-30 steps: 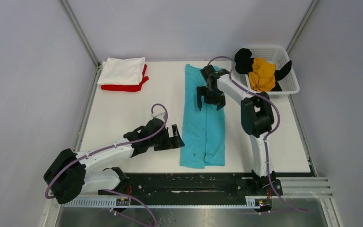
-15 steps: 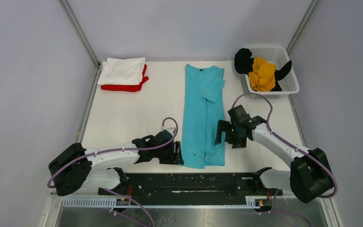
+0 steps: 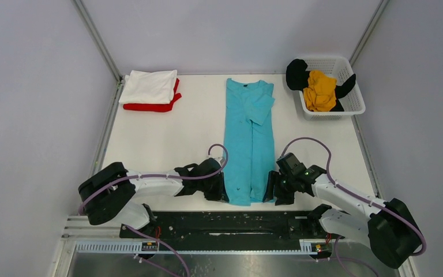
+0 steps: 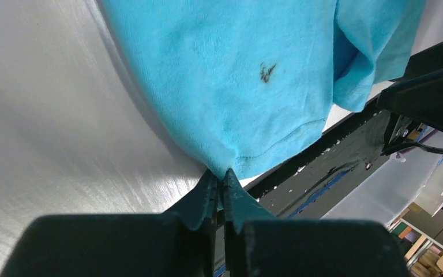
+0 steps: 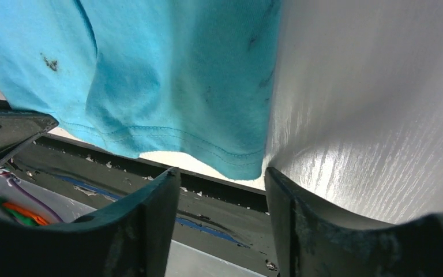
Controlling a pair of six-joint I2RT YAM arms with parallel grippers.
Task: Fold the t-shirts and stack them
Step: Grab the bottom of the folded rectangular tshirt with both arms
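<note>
The turquoise t-shirt (image 3: 248,138) lies flat at the middle of the table (image 3: 167,144). It is folded into a long narrow strip that runs from 12 o'clock to 6 o'clock, with one short sleeve turned over near the far end. Its cloth is a soft, fine knit with a stitched hem at the near edge.

The left arm lies low and stretched across the table from 8 o'clock. The left gripper (image 4: 222,179) has its two dark fingers pressed together on the near left corner of the hem, and the cloth puckers at their tips. The right arm reaches in low from 4 o'clock with its elbow bent. The right gripper (image 5: 222,173) stands with its jaws apart, one finger on each side of the near right corner, and neither is clamped on the cloth.

At 11 o'clock a folded white t-shirt (image 3: 149,86) rests on a folded red t-shirt (image 3: 150,106). At 1 o'clock a white mesh basket (image 3: 330,58) holds a crumpled mustard-yellow t-shirt (image 3: 319,90) and a black t-shirt (image 3: 296,74) that spills over the rim. The table top is smooth, white and faintly glossy.
</note>
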